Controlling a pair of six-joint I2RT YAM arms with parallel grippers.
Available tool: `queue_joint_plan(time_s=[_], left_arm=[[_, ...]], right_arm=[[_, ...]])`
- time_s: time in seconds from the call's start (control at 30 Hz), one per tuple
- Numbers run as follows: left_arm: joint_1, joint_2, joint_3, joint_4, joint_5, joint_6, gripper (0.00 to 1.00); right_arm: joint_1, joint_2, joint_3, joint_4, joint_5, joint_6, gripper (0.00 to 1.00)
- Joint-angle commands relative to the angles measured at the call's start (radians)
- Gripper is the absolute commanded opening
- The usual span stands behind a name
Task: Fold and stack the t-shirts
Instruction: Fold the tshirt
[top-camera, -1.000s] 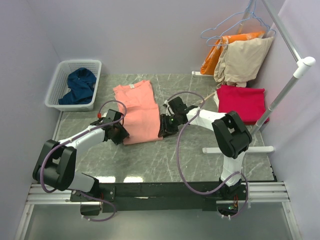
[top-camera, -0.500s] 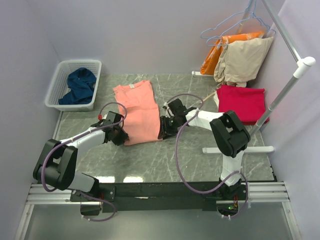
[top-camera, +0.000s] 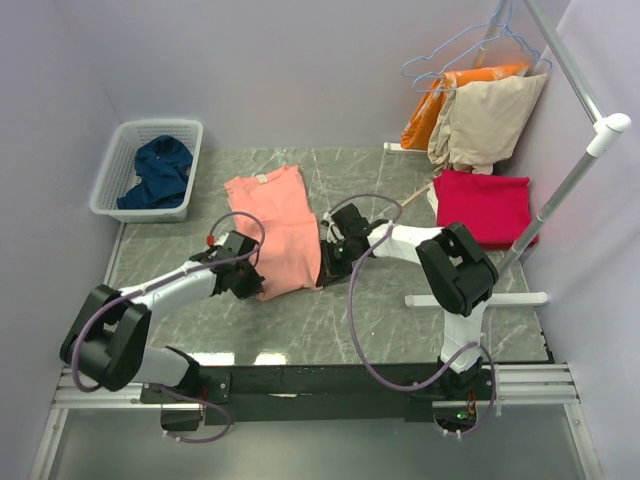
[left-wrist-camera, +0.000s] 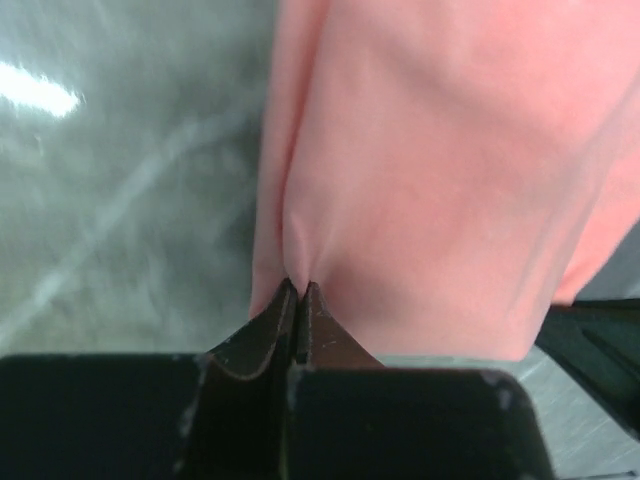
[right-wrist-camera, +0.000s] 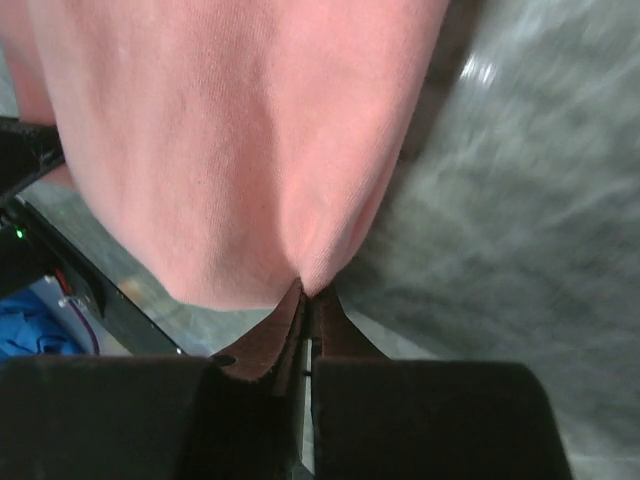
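Note:
The salmon-pink t-shirt (top-camera: 275, 225) lies on the grey table, folded narrow, its white neck label at the far end. My left gripper (top-camera: 256, 283) is shut on its near left corner, the cloth pinched at the tips (left-wrist-camera: 298, 288). My right gripper (top-camera: 322, 268) is shut on the near right corner, cloth puckered at its tips (right-wrist-camera: 310, 290). The near hem hangs slightly lifted between them. A crimson-red t-shirt (top-camera: 484, 206) lies folded at the right. A navy-blue t-shirt (top-camera: 160, 172) is crumpled in the basket.
A white plastic basket (top-camera: 116, 170) stands at the far left. A garment rack (top-camera: 566, 190) rises at the right, its base bars on the table, with orange (top-camera: 440, 100) and beige (top-camera: 490, 120) garments on hangers at the far right corner.
Both grippers have closed on the pink shirt's near corners. The near hem has shifted slightly toward me and to the right, and the left gripper has moved right with it.

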Motion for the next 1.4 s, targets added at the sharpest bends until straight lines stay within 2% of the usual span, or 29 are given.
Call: queue_joint_plan(time_s=[0.0,0.07,0.2,0.33,0.53,0.77,0.93,1.2,1.33,1.37], left_arm=[[-0.141,-0.094,0.0,-0.187,-0.065,-0.143,0.01],[-0.222,-0.127,0.008,-0.29,-0.101,-0.23,0.01],[-0.312,-0.174,0.05,-0.508,-0.172,-0.376,0.01],[-0.382,-0.275,0.029,-0.605,-0.164,-0.502,0.01],[-0.557,-0.413,0.008,-0.723,-0.184,-0.741,0.01],[-0.787,-0.349,0.125,-0.846,-0.27,-1.02,0.01],[-0.812,-0.274,0.198,-0.866,-0.321,-1.064,0.01],[-0.809,-0.32,0.276,-0.952,-0.448,-1.16,0.01],[-0.769,-0.312,0.311,-0.995,-0.474,-1.157,0.01],[-0.729,-0.312,0.314,-0.993,-0.473,-1.138,0.01]], right_arm=[[0.031,-0.1,-0.06,-0.056,-0.029,0.003,0.0],[0.046,-0.144,-0.075,-0.095,-0.015,0.006,0.0],[0.064,-0.227,-0.103,-0.163,0.012,0.015,0.0],[0.074,-0.34,-0.141,-0.226,0.045,0.029,0.0],[0.074,-0.504,-0.175,-0.33,0.054,0.015,0.0],[0.072,-0.552,-0.097,-0.462,0.06,-0.045,0.0],[0.074,-0.529,-0.002,-0.491,0.103,-0.057,0.0],[0.058,-0.414,0.203,-0.53,0.135,-0.085,0.0],[0.052,-0.342,0.338,-0.551,0.135,-0.097,0.0],[0.051,-0.327,0.36,-0.554,0.138,-0.099,0.0]])
